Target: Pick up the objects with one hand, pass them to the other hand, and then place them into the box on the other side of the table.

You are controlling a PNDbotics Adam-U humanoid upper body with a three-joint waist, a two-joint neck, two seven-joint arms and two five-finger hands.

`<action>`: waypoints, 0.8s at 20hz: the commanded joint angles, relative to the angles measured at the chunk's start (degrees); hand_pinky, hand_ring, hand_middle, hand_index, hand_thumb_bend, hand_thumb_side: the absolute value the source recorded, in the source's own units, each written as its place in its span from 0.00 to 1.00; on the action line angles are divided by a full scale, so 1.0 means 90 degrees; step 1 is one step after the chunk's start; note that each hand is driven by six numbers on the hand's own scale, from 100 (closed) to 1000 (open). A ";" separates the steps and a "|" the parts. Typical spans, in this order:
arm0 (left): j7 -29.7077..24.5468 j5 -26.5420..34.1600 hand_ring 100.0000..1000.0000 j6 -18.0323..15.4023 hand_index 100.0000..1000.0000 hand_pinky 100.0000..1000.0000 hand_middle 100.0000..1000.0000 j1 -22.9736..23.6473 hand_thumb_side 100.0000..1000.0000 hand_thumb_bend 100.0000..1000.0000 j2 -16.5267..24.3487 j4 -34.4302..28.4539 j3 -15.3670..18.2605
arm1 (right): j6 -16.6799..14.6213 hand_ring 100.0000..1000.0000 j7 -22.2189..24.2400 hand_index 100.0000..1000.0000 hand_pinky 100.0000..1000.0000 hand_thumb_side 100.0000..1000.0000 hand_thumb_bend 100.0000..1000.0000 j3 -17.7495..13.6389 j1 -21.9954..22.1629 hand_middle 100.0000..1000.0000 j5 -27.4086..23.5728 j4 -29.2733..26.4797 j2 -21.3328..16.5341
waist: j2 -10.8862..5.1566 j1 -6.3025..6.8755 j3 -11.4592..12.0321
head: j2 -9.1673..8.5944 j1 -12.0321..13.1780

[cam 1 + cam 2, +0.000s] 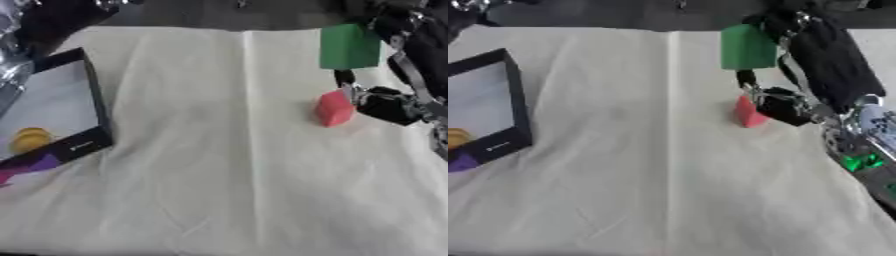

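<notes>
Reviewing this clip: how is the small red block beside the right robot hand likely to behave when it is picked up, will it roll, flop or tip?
The small red block has flat faces and edges, so it probably will not roll. It holds its shape on the cloth, suggesting it is stiff. It stands on wrinkled white cloth, so a sideways nudge may tip it rather than slide it.

Nothing here I can read. There's a small pale mark on the dark front wall of the box (80, 145) to my left, maybe a logo or a word, but it's too blurred to make out. The red block (334, 108) and the green block (350, 46) on my right show plain faces, no print, and the white cloth (236, 175) carries no lettering or numbers that I can see.
</notes>
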 commanded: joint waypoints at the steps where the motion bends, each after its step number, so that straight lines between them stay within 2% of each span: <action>1: -0.0515 -0.0248 0.87 0.0239 0.81 0.90 0.77 -0.0321 0.81 0.00 0.0024 -0.0075 -0.0203 | -0.0162 0.58 -0.0071 0.56 0.78 0.00 0.03 0.0089 -0.0195 0.49 0.0342 -0.0093 0.0139 | -0.0211 0.0014 0.0017 | -0.0012 0.0092; 5: -0.0925 -0.0502 0.89 0.0830 0.83 0.93 0.80 -0.0683 0.81 0.00 -0.0190 -0.0075 -0.0486 | -0.0280 0.59 -0.0071 0.56 0.80 0.00 0.07 0.0274 -0.0314 0.49 0.0680 -0.0093 0.0375 | -0.0233 0.0028 0.0047 | -0.0025 0.0184; 9: -0.1014 -0.0738 0.91 0.1497 0.86 0.95 0.82 -0.0947 0.77 0.00 -0.0394 -0.0075 -0.0751 | -0.0330 0.60 -0.0115 0.56 0.80 0.00 0.08 0.0427 -0.0391 0.49 0.1025 -0.0093 0.0541 | -0.0248 0.0057 0.0086 | -0.0012 0.0276; 13: -0.0971 -0.0884 0.92 0.1923 0.87 0.96 0.84 -0.1101 0.72 0.01 -0.0563 -0.0075 -0.1010 | -0.0346 0.60 -0.0241 0.56 0.80 0.00 0.11 0.0512 -0.0501 0.49 0.1241 -0.0093 0.0719 | -0.0260 0.0069 0.0089 | -0.0002 0.0360; 16: -0.0921 -0.1031 0.93 0.2139 0.89 0.97 0.84 -0.1175 0.67 0.14 -0.0640 -0.0075 -0.1187 | -0.0304 0.60 -0.0282 0.56 0.80 0.00 0.11 0.0582 -0.0553 0.49 0.1339 -0.0093 0.0828 | -0.0261 0.0077 0.0084 | 0.0001 0.0414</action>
